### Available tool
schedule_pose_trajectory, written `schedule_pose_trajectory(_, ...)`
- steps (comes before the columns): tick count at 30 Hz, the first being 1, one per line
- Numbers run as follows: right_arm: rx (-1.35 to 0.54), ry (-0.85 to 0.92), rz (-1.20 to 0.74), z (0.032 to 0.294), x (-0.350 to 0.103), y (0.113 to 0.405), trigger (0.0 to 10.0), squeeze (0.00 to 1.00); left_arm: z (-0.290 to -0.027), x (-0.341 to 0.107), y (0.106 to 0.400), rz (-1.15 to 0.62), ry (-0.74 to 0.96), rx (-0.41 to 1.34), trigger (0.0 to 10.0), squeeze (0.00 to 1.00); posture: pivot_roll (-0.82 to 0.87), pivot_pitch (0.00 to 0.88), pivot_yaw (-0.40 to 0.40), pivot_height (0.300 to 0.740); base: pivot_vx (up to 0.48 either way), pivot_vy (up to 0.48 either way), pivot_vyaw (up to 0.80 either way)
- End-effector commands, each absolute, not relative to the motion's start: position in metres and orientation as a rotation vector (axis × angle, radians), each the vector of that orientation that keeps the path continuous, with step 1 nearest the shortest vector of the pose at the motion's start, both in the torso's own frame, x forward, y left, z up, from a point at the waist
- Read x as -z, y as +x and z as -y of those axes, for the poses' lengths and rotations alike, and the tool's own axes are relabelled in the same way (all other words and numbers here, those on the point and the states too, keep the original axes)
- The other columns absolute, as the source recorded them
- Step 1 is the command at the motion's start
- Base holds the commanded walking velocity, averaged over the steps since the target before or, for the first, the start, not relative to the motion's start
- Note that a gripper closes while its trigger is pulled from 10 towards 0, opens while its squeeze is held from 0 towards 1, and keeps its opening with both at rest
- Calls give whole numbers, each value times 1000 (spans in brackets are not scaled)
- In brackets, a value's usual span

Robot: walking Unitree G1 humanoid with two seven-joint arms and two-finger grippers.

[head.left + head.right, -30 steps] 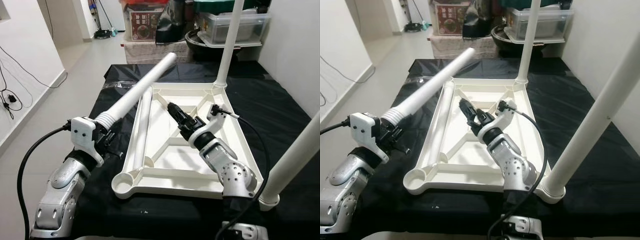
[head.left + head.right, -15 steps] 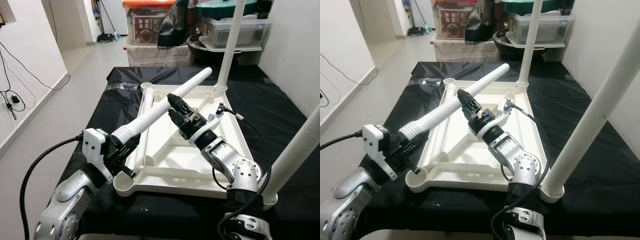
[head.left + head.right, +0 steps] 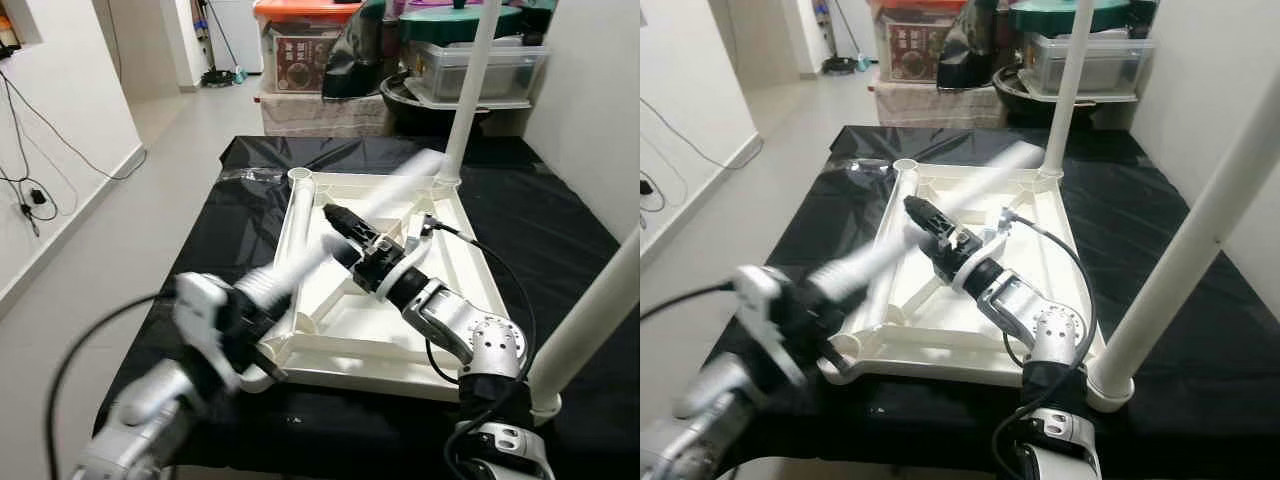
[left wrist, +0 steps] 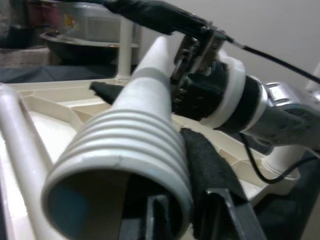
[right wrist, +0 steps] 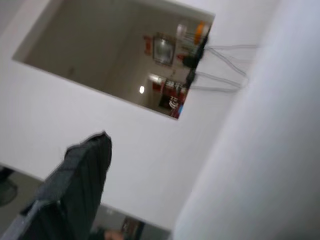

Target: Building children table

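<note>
The white tabletop lies upside down on the black-covered table. Two white legs stand in its right corners, a far leg and a near leg. Another leg lies loose along the tabletop's left rim. My left gripper is shut on the ribbed end of a fourth white leg, which slants up toward the far right and is blurred by motion. That ribbed end hangs by the near left corner socket. My right gripper is open around the slanting leg's middle, with the leg between its fingers.
Storage boxes, a dark bag and a clear bin stand beyond the table's far edge. Grey floor and a white wall with cables lie to the left. The right arm's cable loops over the tabletop.
The left arm has swung the held leg down and to the right, bringing its ribbed end to the near left corner. The right gripper has come up around that leg. The camera has shifted.
</note>
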State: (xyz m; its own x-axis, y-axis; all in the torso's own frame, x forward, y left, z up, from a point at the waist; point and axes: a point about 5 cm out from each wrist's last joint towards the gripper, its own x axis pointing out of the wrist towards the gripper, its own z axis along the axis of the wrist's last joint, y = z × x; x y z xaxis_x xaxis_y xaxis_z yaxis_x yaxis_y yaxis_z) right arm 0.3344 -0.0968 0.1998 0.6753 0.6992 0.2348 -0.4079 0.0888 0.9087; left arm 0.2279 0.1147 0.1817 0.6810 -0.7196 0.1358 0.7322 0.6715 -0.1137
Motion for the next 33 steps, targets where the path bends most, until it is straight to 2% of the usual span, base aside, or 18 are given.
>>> schedule_pose_trajectory(1,-887,1221,-298,91,-205,335,10000,0,-111,-178,223,52,-151,860,10000,0,57,0,-35,740,0,0,0)
schedule_pose_trajectory(25,-832,1248,-283,103,-203,347,10000,0,-108,-170,211,-9,-167,903,10000,0,57,0,-38,740,0,0,0)
schedule_pose_trajectory(26,-831,1248,-280,103,-203,347,0,0,-108,-170,211,-9,-167,904,10000,0,57,0,-38,740,0,0,0)
schedule_pose_trajectory(33,-834,1255,-268,105,-207,349,0,0,-109,-171,215,-7,-162,897,10000,0,54,0,-38,740,0,0,0)
